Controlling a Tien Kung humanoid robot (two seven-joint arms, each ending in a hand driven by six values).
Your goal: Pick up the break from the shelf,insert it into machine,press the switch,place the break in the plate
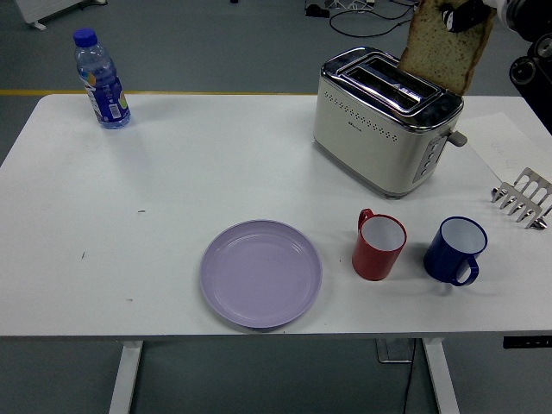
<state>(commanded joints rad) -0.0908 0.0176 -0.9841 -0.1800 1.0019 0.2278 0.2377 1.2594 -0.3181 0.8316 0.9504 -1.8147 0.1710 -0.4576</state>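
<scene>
One toaster (384, 121), one bread slice (440, 53), one plate (260, 273), two mugs: red (378, 246), blue (454, 250); one bottle (101, 79), one rack (523, 198).

A slice of brown bread (444, 50) hangs upright, pinched at its top edge by the right hand (466, 13), its lower edge just above the toaster (385, 121). That cream and chrome toaster sits below the hand. The metal rack (523, 198) lies below and right of the hand; the lilac plate (260, 272) well below-left.

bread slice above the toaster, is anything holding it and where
Yes: the right hand grips the bread slice by its top edge, hanging over the toaster.
</scene>
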